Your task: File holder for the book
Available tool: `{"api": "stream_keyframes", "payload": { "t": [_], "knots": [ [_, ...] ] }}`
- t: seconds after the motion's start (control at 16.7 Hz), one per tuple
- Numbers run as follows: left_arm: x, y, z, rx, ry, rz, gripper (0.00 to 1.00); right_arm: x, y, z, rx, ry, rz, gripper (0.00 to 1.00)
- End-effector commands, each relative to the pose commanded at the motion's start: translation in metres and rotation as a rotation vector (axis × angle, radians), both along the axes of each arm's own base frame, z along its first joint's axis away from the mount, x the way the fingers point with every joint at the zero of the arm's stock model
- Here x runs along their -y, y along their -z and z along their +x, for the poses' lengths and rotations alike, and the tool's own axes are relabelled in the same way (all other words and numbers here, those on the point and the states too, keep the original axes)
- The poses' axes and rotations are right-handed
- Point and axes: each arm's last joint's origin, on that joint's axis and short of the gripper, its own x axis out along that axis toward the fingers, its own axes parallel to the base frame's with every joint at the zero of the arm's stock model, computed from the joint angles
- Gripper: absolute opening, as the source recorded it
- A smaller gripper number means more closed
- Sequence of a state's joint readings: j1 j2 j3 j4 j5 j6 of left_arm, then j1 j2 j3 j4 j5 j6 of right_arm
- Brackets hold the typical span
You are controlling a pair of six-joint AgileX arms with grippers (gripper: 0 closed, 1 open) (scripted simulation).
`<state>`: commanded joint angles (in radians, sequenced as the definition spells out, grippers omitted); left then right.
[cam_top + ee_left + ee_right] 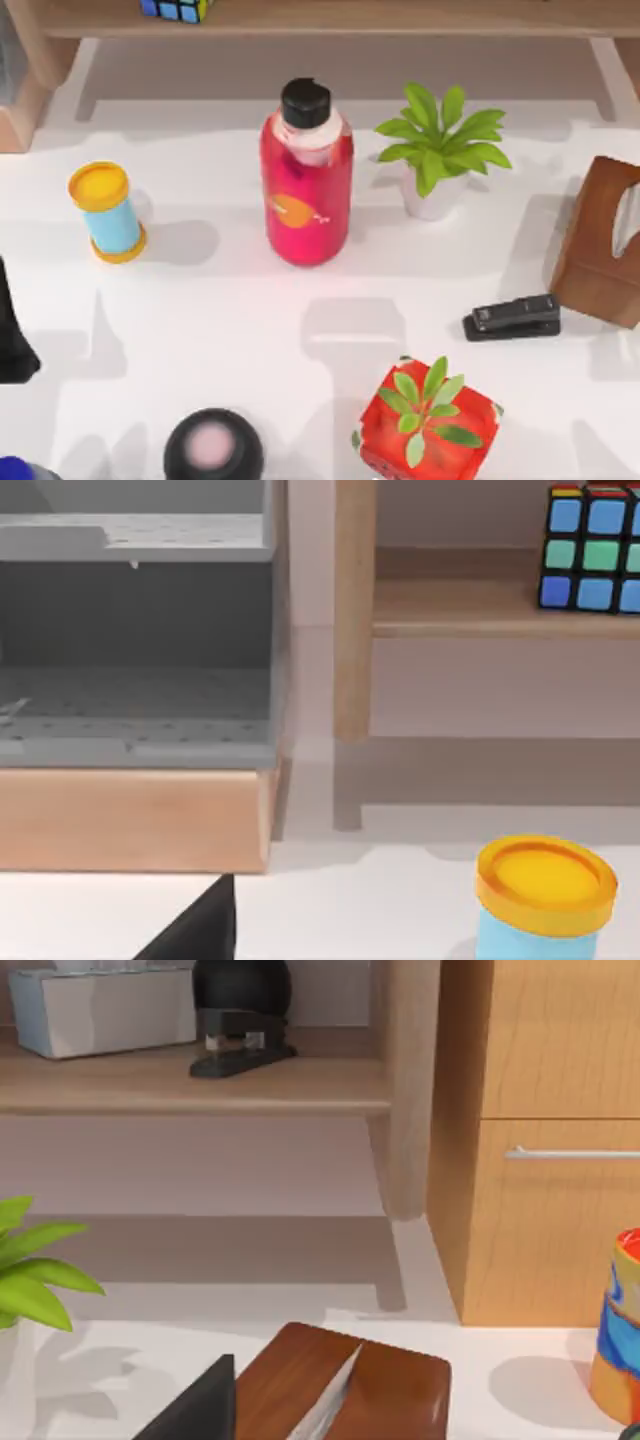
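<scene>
One file holder [135,815], two staplers [512,317], two plants [437,150]

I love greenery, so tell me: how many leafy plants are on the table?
2. One plant in a white pot stands toward the back, right of the red bottle. The other plant, in a red pot, stands near the front edge. Others could be out of frame.

My white table [230,320] carries a red bottle [306,190] with a black cap near its middle, a yellow-lidded blue tub [106,212] to the left, and a potted green plant [437,150] to the right. A black stapler [512,317] lies just beside the dark brown tissue box [603,245] at the right edge, and a leafy plant in a red pot [428,420] sits near the front. The file holder [135,815], tan with a greyish inside, stands at the table's back left, and the wooden shelf [400,17] along the back holds a colour cube [176,9].
</scene>
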<state>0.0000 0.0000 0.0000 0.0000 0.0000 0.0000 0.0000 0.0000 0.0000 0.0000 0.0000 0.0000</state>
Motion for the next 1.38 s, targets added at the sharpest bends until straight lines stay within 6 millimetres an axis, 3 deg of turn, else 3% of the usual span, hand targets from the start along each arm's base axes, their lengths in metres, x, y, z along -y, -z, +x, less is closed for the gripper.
{"api": "stream_keyframes", "payload": {
  "t": [0.18,0.3,0.48,0.72,0.9,1.08,1.26,1.38],
  "knots": [
    [0.000,-0.003,0.000,0.002,0.001,-0.001,1.00,0.000,0.000,0.000,0.000,0.000,0.000,1.00],
    [0.001,-0.017,0.000,0.012,0.005,-0.004,1.00,0.000,0.000,0.000,0.000,0.000,0.000,1.00],
    [0.004,-0.057,0.002,0.032,0.012,-0.010,1.00,0.000,0.000,0.000,0.000,0.000,0.000,1.00],
    [0.013,-0.132,0.020,0.043,0.018,-0.017,1.00,0.000,0.000,0.000,0.000,0.000,0.000,1.00],
    [0.026,-0.192,0.053,0.037,0.020,-0.019,1.00,0.000,0.000,0.000,0.000,0.000,0.000,1.00],
    [0.050,-0.242,0.102,0.024,0.019,-0.018,1.00,0.000,0.000,0.000,0.000,0.000,0.000,1.00],
    [0.086,-0.277,0.158,0.012,0.017,-0.015,1.00,0.000,0.000,0.000,0.000,0.000,0.000,1.00],
    [0.115,-0.289,0.195,0.007,0.016,-0.013,1.00,0.000,0.000,0.000,0.000,0.000,0.000,1.00]
  ]
}}
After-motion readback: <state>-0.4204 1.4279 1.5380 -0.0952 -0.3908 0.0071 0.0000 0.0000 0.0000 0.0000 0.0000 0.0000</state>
